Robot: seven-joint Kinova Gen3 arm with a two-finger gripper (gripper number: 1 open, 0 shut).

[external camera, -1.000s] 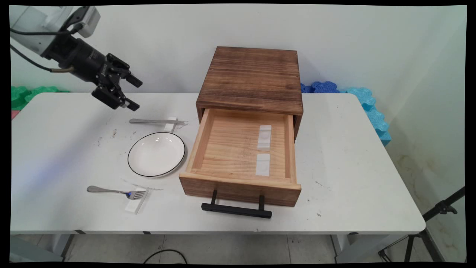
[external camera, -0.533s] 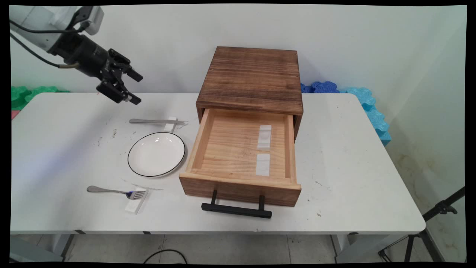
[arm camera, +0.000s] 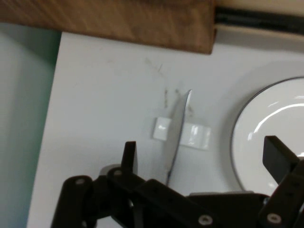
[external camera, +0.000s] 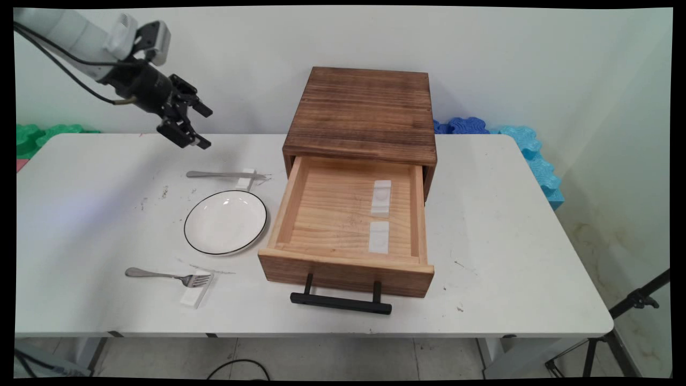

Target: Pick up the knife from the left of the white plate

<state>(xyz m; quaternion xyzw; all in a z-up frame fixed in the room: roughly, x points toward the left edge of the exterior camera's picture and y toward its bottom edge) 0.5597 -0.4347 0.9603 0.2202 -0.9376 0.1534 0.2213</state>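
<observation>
Knife (external camera: 225, 175) lies on the tabletop (external camera: 482, 225) below my gripper (external camera: 202, 127), which hangs spread and empty, plate (external camera: 225, 222) just beside it.

My jaws spread, in air above tabletop (external camera: 96, 214) far left. Below me: knife (external camera: 225, 175) on white block, plate (external camera: 225, 222) just beyond, fork (external camera: 166, 276) near front edge. Bare tabletop left of these. Wooden cabinet (external camera: 364, 110) with pulled-out drawer (external camera: 348, 236) blocks centre. Open room right of cabinet.
</observation>
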